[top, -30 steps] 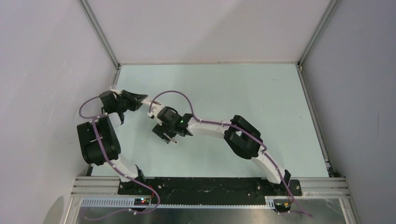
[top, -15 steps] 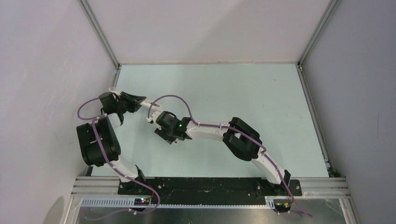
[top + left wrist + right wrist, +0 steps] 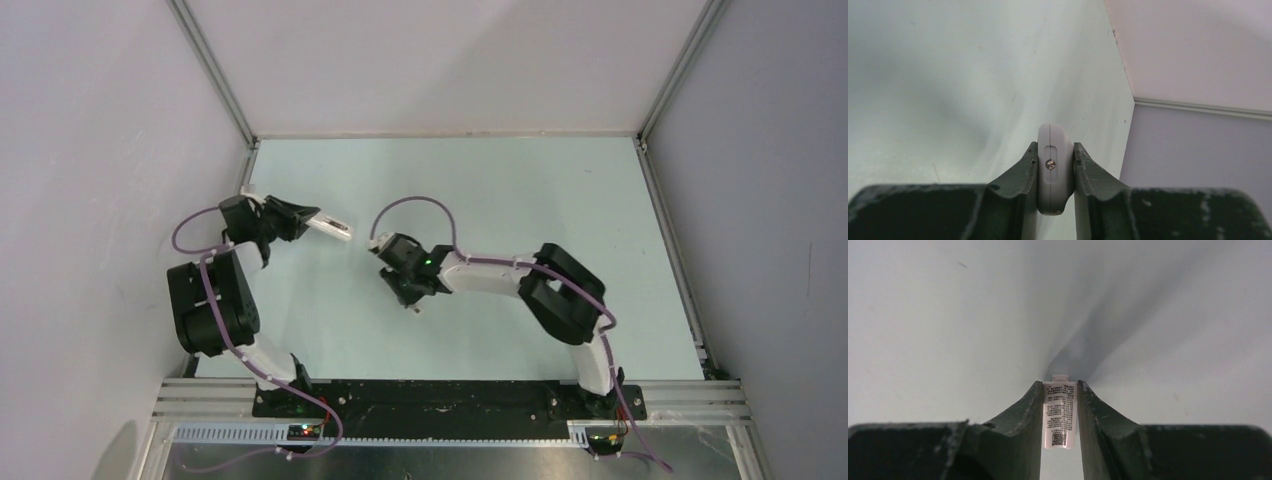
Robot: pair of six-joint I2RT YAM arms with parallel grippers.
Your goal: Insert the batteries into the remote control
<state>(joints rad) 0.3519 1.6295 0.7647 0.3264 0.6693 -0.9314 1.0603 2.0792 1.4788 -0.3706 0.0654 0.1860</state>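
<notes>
The pale green table point(image 3: 500, 200) is the largest thing in view, walled on three sides, with both arms reaching in over it. The left arm point(image 3: 212, 305) bends in by the left wall, and the right arm point(image 3: 560, 295) stretches across toward the middle.

The left gripper point(image 3: 1054, 150) is clenched on the remote point(image 3: 1053, 177), gripping it by its broad faces. From overhead, the remote juts out to the right, clear of the table and close to the other arm. Which face is turned up is hard to tell at that size.

The right gripper point(image 3: 1060, 386) is pinching a small flat white cover point(image 3: 1060, 415) with fine print on it, edge to edge, just above the table. It is probably the battery door.

The batteries do not show in any view.

The step in hand looks like picking up the cover. To do it well:
- Lift the cover until it is clear of the table.
- Keep a firm grip on it, so it does not flip or skid.
- Keep it from knocking the remote on the way up.
- Hold the remote level and steady throughout.
</notes>
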